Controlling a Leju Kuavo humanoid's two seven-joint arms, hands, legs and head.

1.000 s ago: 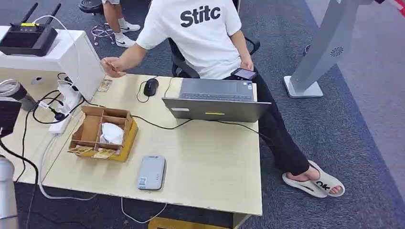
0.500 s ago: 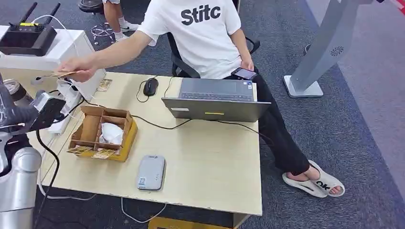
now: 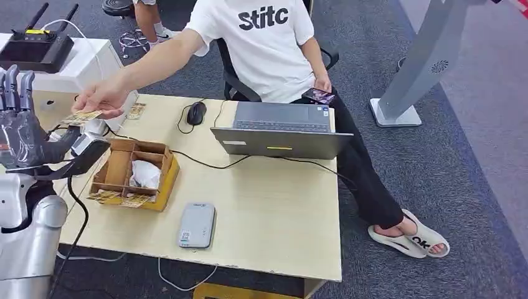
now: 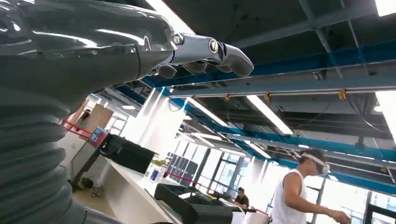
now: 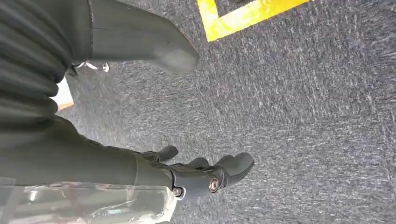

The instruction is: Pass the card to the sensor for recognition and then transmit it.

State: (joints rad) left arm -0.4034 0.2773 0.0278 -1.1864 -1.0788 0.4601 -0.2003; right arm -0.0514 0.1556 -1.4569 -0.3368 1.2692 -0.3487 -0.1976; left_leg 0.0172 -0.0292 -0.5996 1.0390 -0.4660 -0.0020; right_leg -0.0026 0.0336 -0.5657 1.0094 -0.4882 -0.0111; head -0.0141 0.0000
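Observation:
A person in a white shirt holds out a tan card [image 3: 81, 116] over the table's far left corner. My left hand [image 3: 22, 128] is raised just left of it, fingers pointing up and apart, with nothing in it. The card's near end hangs close above my thumb; I cannot tell whether they touch. In the left wrist view my left hand [image 4: 140, 51] points at the ceiling. The grey flat sensor [image 3: 197, 224] lies near the table's front edge. My right hand [image 5: 205, 179] hangs over the carpet, its fingers loosely apart and empty.
A cardboard box [image 3: 134, 171] with dividers and more cards sits between my left hand and the sensor. A laptop [image 3: 283, 131], a mouse [image 3: 197, 113] and cables lie behind. A router [image 3: 37, 50] stands on a white case at the far left. The person's other hand holds a phone [image 3: 319, 95].
My left arm has risen into view and the hand now stands upright. The person has reached the card from the table's far edge out toward my hand.

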